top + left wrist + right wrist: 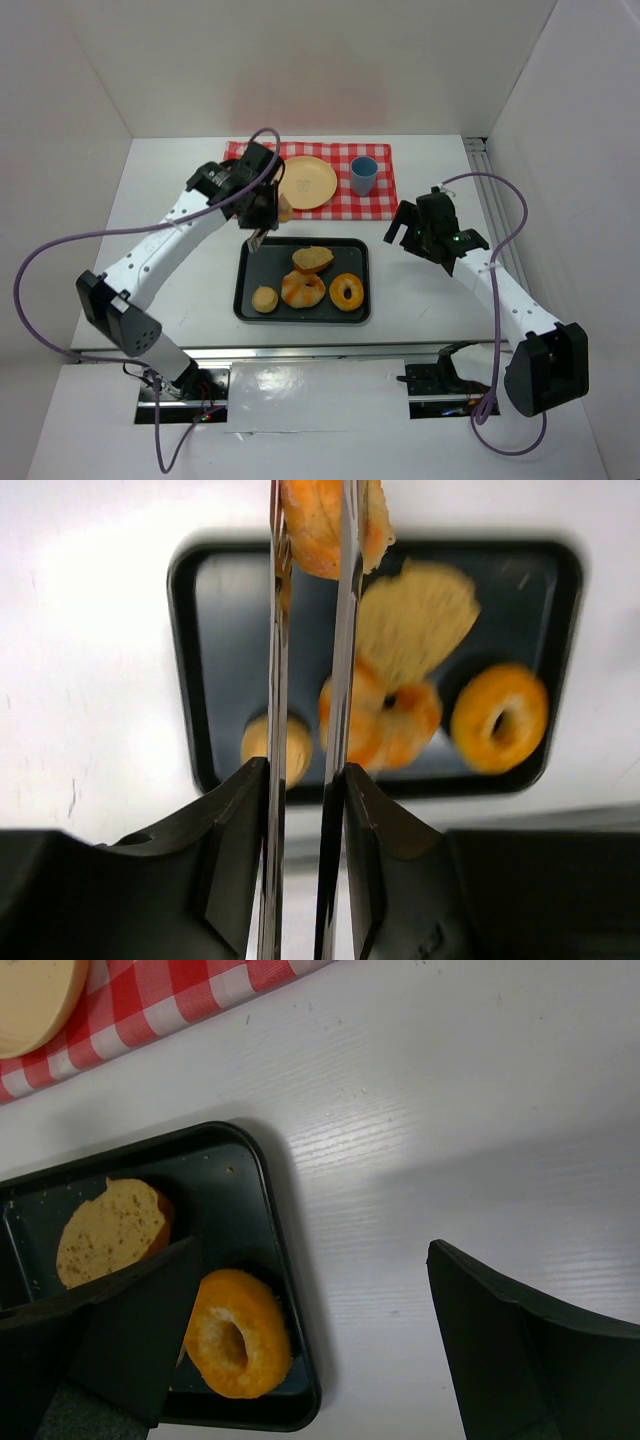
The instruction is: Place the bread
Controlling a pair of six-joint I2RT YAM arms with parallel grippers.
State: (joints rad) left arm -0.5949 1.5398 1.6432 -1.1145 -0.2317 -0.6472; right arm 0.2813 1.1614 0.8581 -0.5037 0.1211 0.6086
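My left gripper (pixel 262 208) is shut on a pair of metal tongs (pixel 277 660); both blades run between its fingers (pixel 240 820). The tong tips pinch an orange-brown piece of bread (pixel 318 520), held in the air by the near left edge of the yellow plate (pixel 310 182); it also shows in the top view (pixel 285 208). Below lies a black tray (pixel 245 290) with a half bun (pixel 312 259), a twisted pastry (pixel 302 289), a ring doughnut (pixel 347 292) and a small roll (pixel 265 299). My right gripper (pixel 425 235) is open and empty, right of the tray.
A red-checked cloth (pixel 385 205) lies at the back under the plate and a blue cup (pixel 363 175). White walls close in the table on three sides. In the right wrist view the tray's corner (pixel 265 1175) and the ring doughnut (pixel 238 1332) lie by the left finger.
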